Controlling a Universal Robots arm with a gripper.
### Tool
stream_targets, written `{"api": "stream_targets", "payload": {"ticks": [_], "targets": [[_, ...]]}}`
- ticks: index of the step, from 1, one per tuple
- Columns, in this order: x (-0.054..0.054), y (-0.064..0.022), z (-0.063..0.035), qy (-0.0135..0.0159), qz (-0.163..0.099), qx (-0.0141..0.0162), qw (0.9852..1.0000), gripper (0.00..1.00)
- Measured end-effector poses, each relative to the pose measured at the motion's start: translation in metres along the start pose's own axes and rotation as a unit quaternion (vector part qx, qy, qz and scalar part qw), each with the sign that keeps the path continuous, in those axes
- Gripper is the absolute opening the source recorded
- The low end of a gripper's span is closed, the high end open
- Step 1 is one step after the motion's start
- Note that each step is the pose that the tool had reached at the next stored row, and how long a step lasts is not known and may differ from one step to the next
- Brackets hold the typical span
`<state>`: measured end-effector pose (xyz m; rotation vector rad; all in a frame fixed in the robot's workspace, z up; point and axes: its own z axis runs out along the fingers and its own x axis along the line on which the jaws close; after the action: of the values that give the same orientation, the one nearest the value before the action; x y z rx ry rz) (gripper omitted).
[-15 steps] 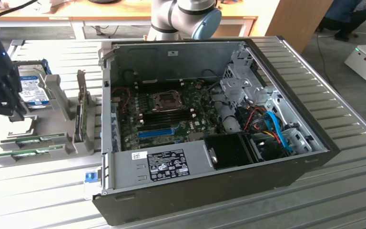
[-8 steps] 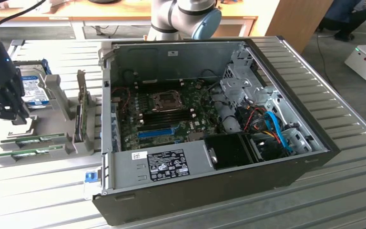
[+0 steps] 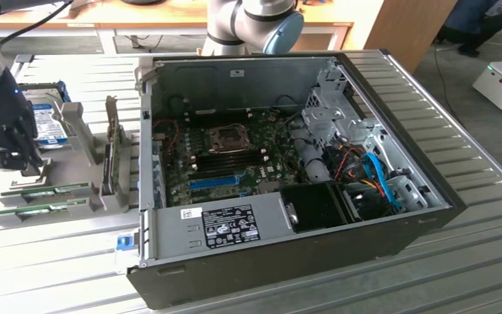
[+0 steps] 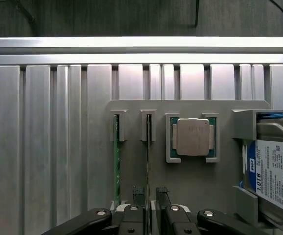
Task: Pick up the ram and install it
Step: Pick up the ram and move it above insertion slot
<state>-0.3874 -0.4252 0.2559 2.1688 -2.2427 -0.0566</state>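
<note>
End effector [image 4: 150,192] open around ram [image 4: 147,152], processor [image 4: 192,137] beside

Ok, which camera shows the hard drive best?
The wrist view: the hard drive sits close, its blue-white label readable, though cut by the frame. The exterior view shows it partly behind the gripper.

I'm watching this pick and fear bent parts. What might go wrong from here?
1. The open gripper straddles the ram stick, which seems nearer one finger; closing may tip it sideways in the holder.
2. A second stick stands in the neighbouring slot; the finger on that side might clip it if the gripper goes lower.
</note>
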Motion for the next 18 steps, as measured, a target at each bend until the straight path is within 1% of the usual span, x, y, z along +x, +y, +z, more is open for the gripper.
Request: {"api": "stream_targets", "payload": {"ticks": [10,18], "targets": [[0.000,-0.0006,0.0145,0.0000,0.000,0.0000,1.0000,0.24],[0.000,-0.0006,0.0150,0.0000,0.000,0.0000,1.0000,0.24]]}}
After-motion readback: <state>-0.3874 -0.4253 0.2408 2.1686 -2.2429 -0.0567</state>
